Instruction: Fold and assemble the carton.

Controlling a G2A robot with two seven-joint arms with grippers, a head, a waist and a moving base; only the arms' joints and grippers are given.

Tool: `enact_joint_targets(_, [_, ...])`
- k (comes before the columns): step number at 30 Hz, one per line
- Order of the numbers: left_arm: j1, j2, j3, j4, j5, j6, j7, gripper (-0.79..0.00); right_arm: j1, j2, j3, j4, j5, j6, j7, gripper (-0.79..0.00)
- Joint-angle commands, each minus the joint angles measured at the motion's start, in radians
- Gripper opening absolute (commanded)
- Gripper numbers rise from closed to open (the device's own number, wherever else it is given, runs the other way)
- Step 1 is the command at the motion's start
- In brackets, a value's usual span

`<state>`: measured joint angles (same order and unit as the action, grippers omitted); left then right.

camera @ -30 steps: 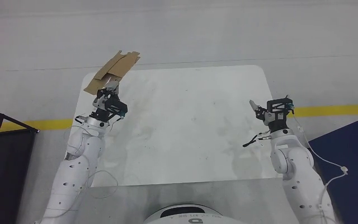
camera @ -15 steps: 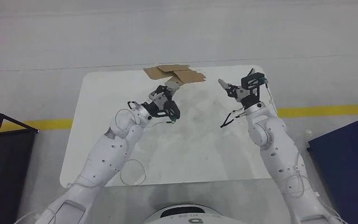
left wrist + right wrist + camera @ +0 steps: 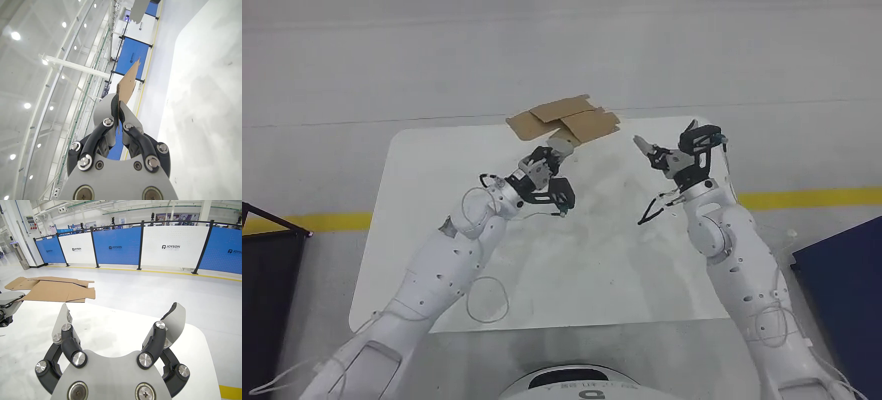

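Observation:
A flat, unfolded brown carton [image 3: 564,118] hangs over the table's far edge, held level in the air. My left gripper [image 3: 560,147] is shut on its near edge; the left wrist view shows the carton [image 3: 128,85] edge-on, pinched at my left gripper [image 3: 118,111]. The right wrist view has the carton [image 3: 54,289] lying flat beyond the table, with the left gripper's fingers [image 3: 11,298] on its corner. My right gripper [image 3: 654,152] stands open a little to the right of the carton, empty, above the table's far right part; its own view shows my right gripper [image 3: 121,311] spread wide.
The white table [image 3: 572,270] has rounded corners, and its far edge lies under the carton. A yellow floor line [image 3: 822,197] runs right of the table. Blue and white fence panels [image 3: 160,247] stand far behind.
The left arm has swung the carton from the far left corner to the far middle of the table. The right arm has moved from the right edge in toward the carton.

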<state>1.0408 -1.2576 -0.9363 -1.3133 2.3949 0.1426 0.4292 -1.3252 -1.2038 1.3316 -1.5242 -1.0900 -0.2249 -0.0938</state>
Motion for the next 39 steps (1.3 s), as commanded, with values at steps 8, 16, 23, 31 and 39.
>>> enact_joint_targets(8, [-0.054, 0.013, -0.037, 0.01, 0.098, 0.068, 0.161, -0.785, 0.003, -0.061, -0.073, 0.023, 1.082, -0.113, 0.134, -0.003])
enact_joint_targets(16, [-0.084, 0.005, 0.007, 0.037, 0.164, 0.106, 0.229, -0.785, 0.03, -0.077, -0.109, 0.043, 1.291, -0.17, 0.247, -0.049])
enact_joint_targets(23, [-0.121, -0.007, 0.034, 0.077, 0.149, 0.091, 0.262, -0.785, 0.056, -0.09, -0.146, 0.059, 1.313, -0.177, 0.25, -0.4])
enact_joint_targets(31, [-0.137, -0.011, 0.033, 0.103, 0.122, 0.087, 0.303, 0.0, 0.064, -0.099, -0.132, 0.087, 1.285, -0.175, 0.167, -0.785])
enact_joint_targets(39, [-0.063, 0.025, -0.086, 0.143, 0.075, 0.103, 0.338, 0.0, 0.049, -0.09, -0.065, -0.016, 1.13, -0.239, 0.128, -0.785])
